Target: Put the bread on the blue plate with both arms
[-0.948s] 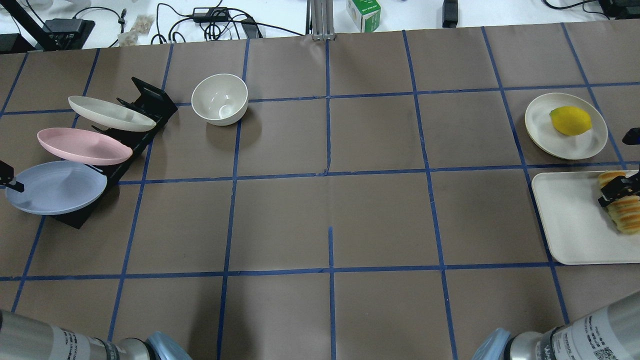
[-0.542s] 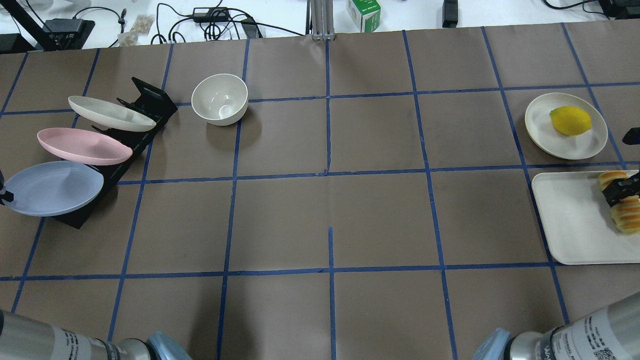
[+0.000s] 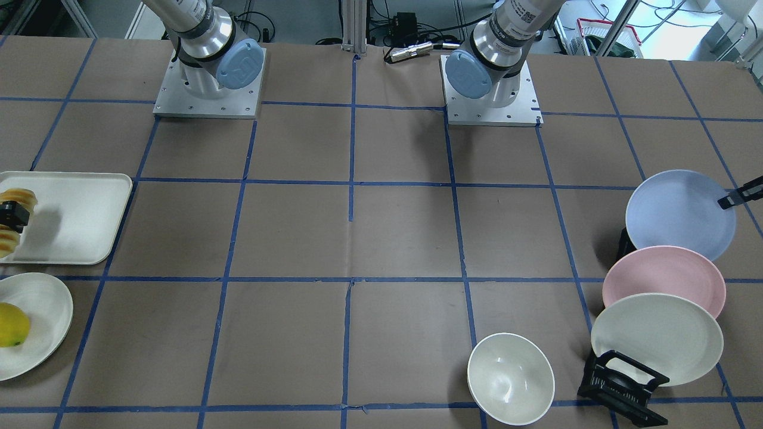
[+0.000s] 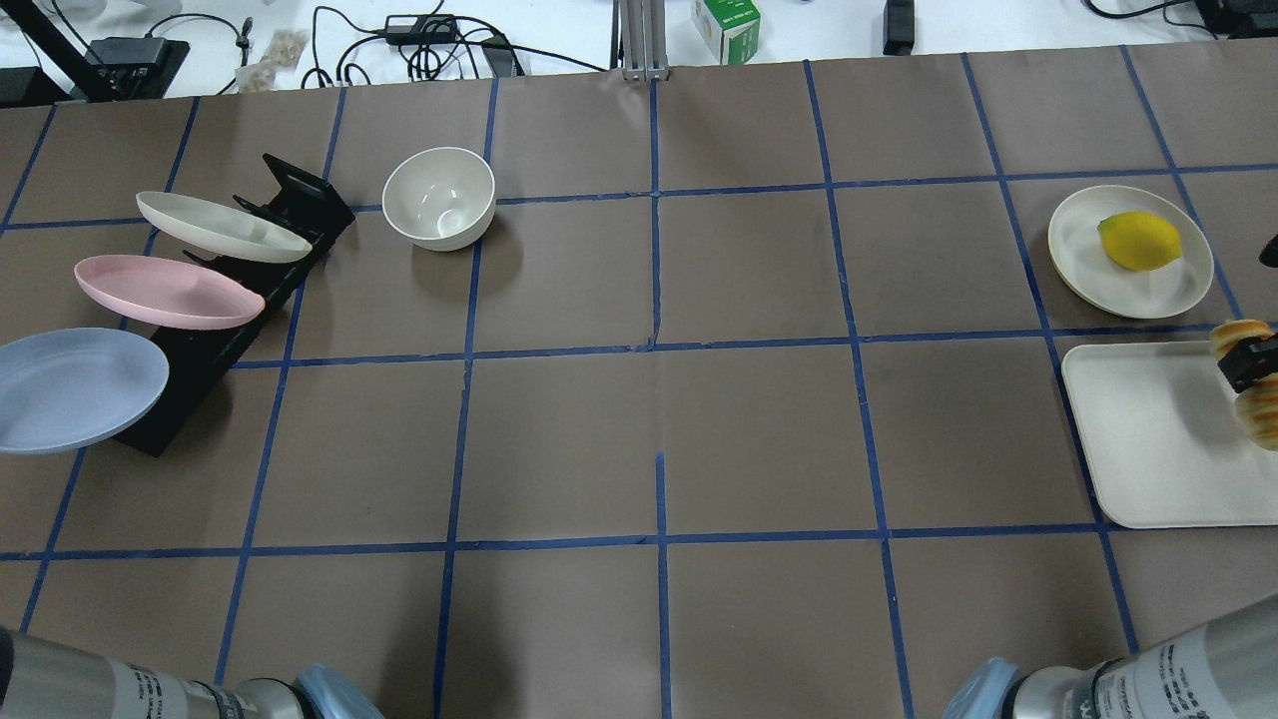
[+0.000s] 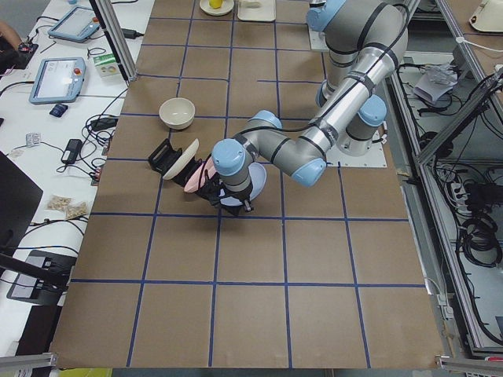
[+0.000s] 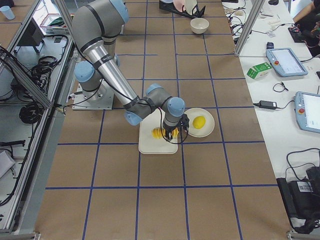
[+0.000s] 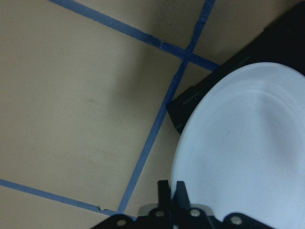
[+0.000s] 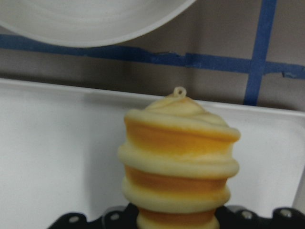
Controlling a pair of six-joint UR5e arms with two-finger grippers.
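The blue plate (image 4: 75,389) hangs at the table's left edge, drawn sideways off the near end of the black rack (image 4: 290,200). My left gripper (image 3: 738,195) is shut on the plate's rim; the left wrist view shows its fingers (image 7: 171,191) pinching the rim of the plate (image 7: 243,152). The gripper is out of the overhead view. My right gripper (image 4: 1253,364) is shut on the ridged orange-golden bread (image 4: 1260,414) and holds it a little above the cream tray (image 4: 1148,449). The bread is in the lower middle of the right wrist view (image 8: 178,157).
A pink plate (image 4: 165,292) and a cream plate (image 4: 220,228) lean in the rack. A white bowl (image 4: 438,197) stands to the right of it. A yellow lemon (image 4: 1138,241) lies on a cream plate (image 4: 1078,260) beyond the tray.
The blue plate has slid left out of the rack with my left gripper on its rim. The bread has risen slightly with my right gripper.
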